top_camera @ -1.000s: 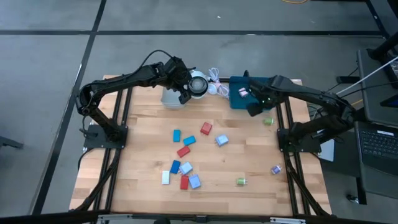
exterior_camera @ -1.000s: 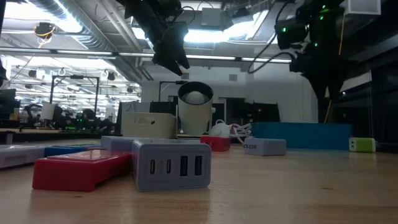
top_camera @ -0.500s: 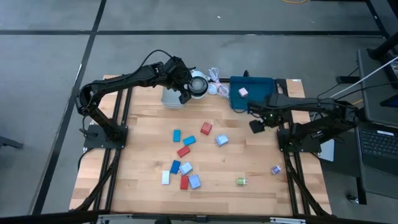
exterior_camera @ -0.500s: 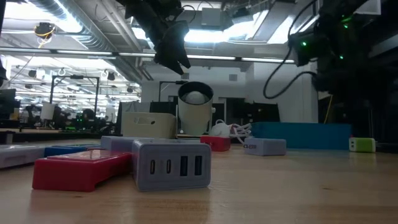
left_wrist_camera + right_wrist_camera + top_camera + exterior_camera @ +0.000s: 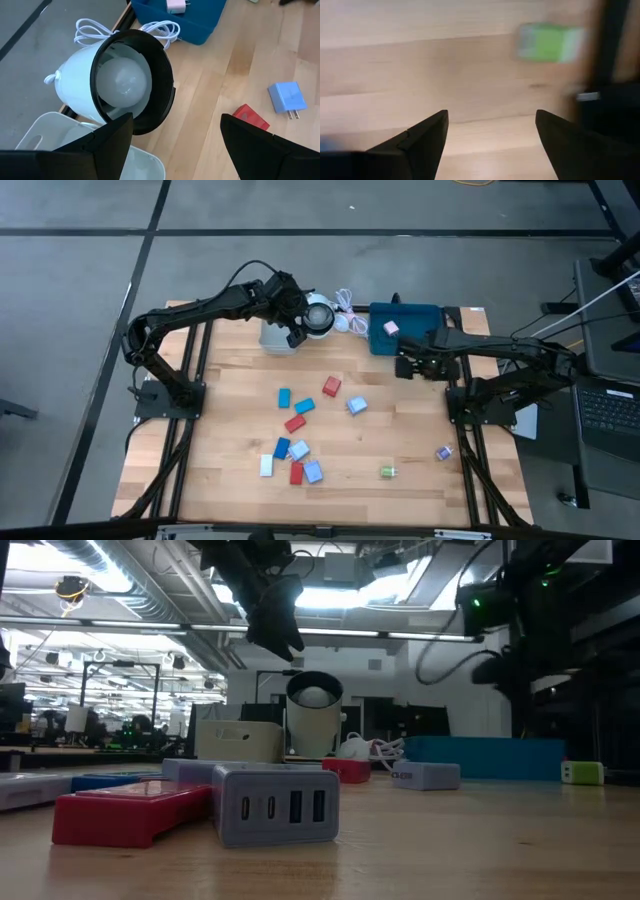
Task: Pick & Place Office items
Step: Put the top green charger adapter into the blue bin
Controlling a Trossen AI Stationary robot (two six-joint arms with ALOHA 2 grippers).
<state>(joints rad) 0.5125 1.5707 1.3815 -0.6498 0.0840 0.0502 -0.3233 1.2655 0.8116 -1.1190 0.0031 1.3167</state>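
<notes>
From above, the small red, blue, light-blue and white plastic blocks (image 5: 299, 442) are seen lying scattered over the middle of the pale wooden slatted table (image 5: 220, 420), apparently waiting to be sorted; one pink-white piece (image 5: 390, 328) is lying inside the blue rectangular tray (image 5: 410, 315) at the far edge, and a purple bit (image 5: 443, 452) and a green bit (image 5: 388, 472) are lying near the right side. The left gripper (image 5: 297, 332) is being held, fingers apart and empty, over the grey plastic bin (image 5: 275, 340) beside the white round black-faced lamp-like object (image 5: 319, 316). The right gripper (image 5: 410, 366) is being held just in front of the tray, low over the boards.

From table height, a matte grey charger block with four ports (image 5: 275, 804) and a flat red block (image 5: 130, 812) are being shown nearest, both boxy and smooth, with a green-and-white piece (image 5: 582, 772) resting far right.

From the left wrist, the dark fingers (image 5: 90, 150) are being shown wide apart over the bin, with a light-blue pronged plug (image 5: 287, 97) on the wood.

From the right wrist, the fingers (image 5: 425, 135) are standing apart and empty, a blurred green block (image 5: 547, 42) lying ahead, probably the next pick
</notes>
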